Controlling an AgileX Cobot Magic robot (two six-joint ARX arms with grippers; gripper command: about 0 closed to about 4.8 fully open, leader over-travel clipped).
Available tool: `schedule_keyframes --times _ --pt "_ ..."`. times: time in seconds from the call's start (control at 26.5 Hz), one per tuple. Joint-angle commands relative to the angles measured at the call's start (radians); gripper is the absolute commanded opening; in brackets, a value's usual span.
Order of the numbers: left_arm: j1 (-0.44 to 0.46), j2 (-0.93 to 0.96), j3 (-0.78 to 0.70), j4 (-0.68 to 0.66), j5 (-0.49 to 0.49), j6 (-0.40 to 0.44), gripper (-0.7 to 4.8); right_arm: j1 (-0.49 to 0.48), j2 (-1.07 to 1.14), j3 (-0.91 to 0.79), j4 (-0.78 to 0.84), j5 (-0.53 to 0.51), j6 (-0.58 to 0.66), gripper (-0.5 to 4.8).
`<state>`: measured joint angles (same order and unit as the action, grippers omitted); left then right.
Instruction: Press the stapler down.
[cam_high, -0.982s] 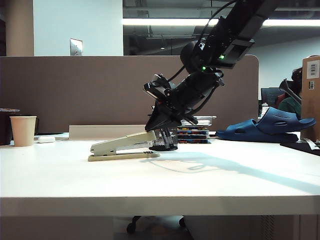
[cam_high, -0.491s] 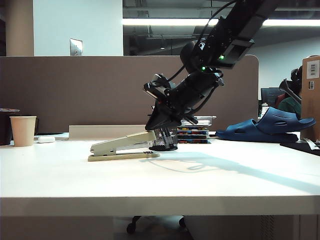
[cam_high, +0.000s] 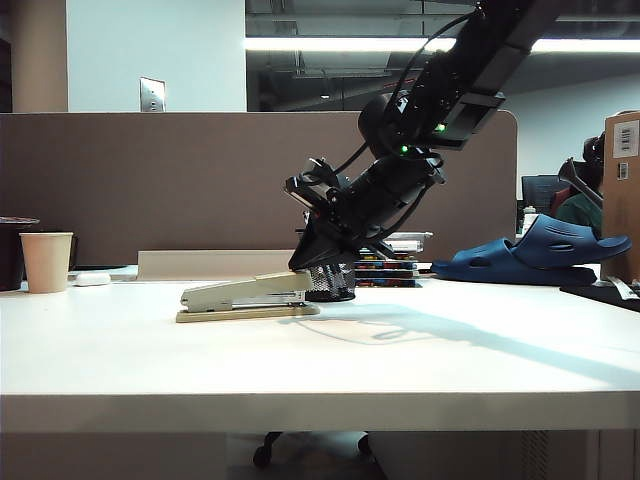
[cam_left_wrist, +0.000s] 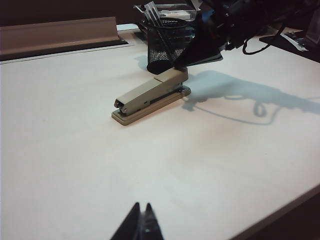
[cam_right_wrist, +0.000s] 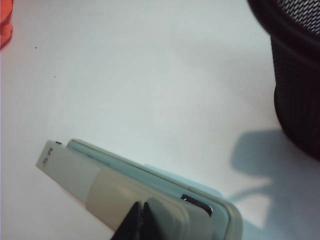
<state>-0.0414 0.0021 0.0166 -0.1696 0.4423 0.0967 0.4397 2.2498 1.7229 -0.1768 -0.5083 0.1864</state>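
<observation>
The beige-grey stapler (cam_high: 245, 297) lies on the white table, left of centre in the exterior view. Its top arm sits low, close to the tan base. My right gripper (cam_high: 298, 268) comes down from the upper right, shut, with its tips touching the right end of the top arm. The right wrist view shows these shut tips (cam_right_wrist: 140, 204) resting on the stapler's (cam_right_wrist: 150, 192) top. In the left wrist view the stapler (cam_left_wrist: 150, 95) is some way ahead, with the right gripper (cam_left_wrist: 176, 65) on its far end. My left gripper (cam_left_wrist: 141, 205) hovers over bare table, shut and holding nothing.
A black mesh pen holder (cam_high: 330, 280) stands just behind the stapler's right end. A paper cup (cam_high: 47, 261) and a small white oblong object (cam_high: 92, 279) sit at the far left. A clear tiered organizer and a pair of blue clogs (cam_high: 540, 250) lie at the back right.
My right gripper has moved down and the stapler's raised top arm has gone down with it, toward the base. The base has stayed in place.
</observation>
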Motion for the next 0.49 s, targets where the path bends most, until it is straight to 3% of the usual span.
schedule_keyframes --times 0.04,0.49 --pt "0.0 0.0 0.003 -0.014 0.004 0.0 -0.06 0.002 0.002 0.0 -0.046 0.014 0.001 -0.09" --pt "0.0 0.0 0.003 -0.014 0.004 0.0 -0.06 0.002 0.007 0.0 -0.085 0.042 -0.003 -0.09"
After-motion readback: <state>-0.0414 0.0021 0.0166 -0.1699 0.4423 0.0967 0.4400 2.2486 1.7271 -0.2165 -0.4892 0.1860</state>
